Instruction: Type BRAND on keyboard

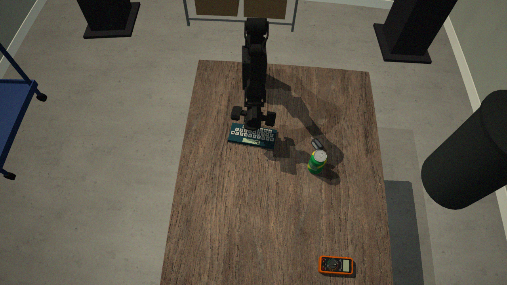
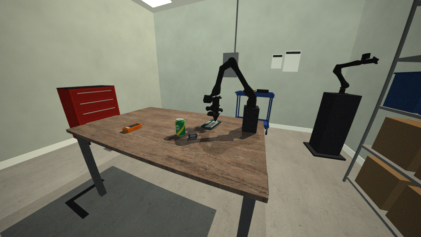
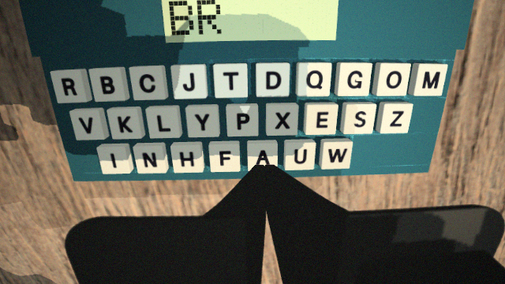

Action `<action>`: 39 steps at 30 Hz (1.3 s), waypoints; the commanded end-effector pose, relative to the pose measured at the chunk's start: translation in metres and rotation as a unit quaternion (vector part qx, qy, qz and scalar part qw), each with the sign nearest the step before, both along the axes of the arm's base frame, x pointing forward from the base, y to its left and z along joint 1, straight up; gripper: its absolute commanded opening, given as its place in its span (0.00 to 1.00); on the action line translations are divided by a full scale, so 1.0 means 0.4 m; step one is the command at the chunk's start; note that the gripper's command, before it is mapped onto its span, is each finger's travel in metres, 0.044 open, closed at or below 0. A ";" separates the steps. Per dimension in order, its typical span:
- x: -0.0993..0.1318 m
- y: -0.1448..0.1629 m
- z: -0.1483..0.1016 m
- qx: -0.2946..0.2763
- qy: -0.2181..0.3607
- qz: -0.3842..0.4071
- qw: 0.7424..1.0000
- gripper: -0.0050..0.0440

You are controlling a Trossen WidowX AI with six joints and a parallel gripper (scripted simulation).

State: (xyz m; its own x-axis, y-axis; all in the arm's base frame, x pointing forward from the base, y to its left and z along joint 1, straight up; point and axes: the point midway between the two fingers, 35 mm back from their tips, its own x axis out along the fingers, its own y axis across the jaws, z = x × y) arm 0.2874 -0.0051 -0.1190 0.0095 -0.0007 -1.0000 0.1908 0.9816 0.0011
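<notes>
A small teal keyboard with white letter keys lies on the wooden table, also seen in the exterior view. In the wrist view its display reads "BR". My gripper is shut and empty, its joined fingertips pointing down at the near edge of the A key in the bottom row; I cannot tell whether they touch it. In the overhead view the gripper stands over the keyboard's far edge. The keys R, B, N and D are in view.
A green soda can stands right of the keyboard, with a small grey object beside it. An orange multimeter lies near the table's front right corner. A red drawer cabinet stands beyond the table.
</notes>
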 end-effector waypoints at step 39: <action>0.009 -0.001 -0.056 0.000 -0.006 0.001 1.000 0.00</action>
